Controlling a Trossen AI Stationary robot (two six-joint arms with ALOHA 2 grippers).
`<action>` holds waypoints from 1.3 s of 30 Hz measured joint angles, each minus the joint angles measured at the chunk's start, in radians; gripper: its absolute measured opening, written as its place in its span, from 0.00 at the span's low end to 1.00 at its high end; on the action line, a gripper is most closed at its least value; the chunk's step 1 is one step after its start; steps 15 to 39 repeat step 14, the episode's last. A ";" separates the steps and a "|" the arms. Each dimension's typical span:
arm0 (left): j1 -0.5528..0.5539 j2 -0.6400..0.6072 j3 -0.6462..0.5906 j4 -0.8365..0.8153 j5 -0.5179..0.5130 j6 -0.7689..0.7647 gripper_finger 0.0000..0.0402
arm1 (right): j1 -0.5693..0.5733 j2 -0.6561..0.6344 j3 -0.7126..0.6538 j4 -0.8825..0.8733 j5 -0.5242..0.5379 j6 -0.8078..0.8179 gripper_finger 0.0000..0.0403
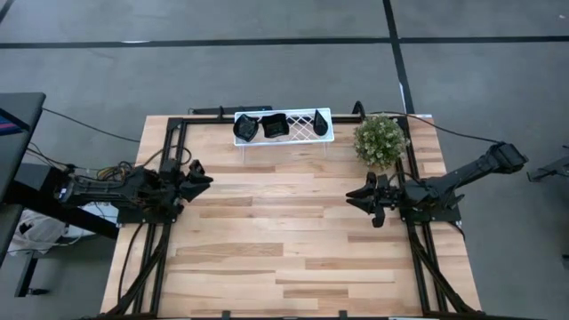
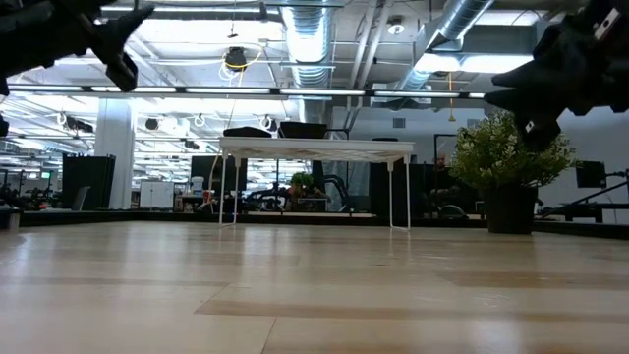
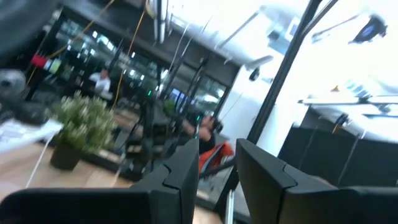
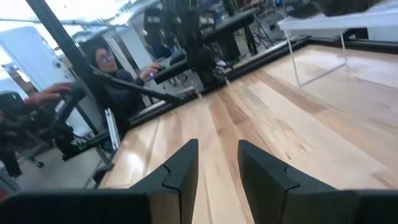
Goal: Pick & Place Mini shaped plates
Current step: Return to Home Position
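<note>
Three small glossy black mini shaped plates (image 1: 244,128) (image 1: 275,125) (image 1: 321,123) lie on a white lattice tray (image 1: 298,133), which stands on thin legs at the table's far edge. In the low view the plates (image 2: 303,129) show as dark shapes on the tray top (image 2: 354,147). My left gripper (image 1: 203,178) hovers open at the table's left side, above the wood, and points toward the right. My right gripper (image 1: 356,196) hovers open at the right side and points left. Nothing sits between either pair of fingers (image 3: 186,168) (image 4: 186,168).
A green bushy plant in a dark pot (image 1: 380,140) stands just right of the tray, close to my right arm. A black frame rail (image 1: 169,169) runs along the left, far and right sides of the table. A person (image 4: 109,74) sits beyond the table's left edge.
</note>
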 joint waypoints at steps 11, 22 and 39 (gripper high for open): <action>0.000 -0.088 0.000 0.041 0.000 0.000 0.27 | 0.002 0.000 0.000 -0.076 0.001 -0.002 0.27; 0.000 -0.061 0.000 0.029 0.000 0.000 0.27 | 0.002 0.000 0.000 -0.091 0.001 -0.002 0.27; 0.000 -0.061 0.000 0.029 0.000 0.000 0.27 | 0.002 0.000 0.000 -0.091 0.001 -0.002 0.27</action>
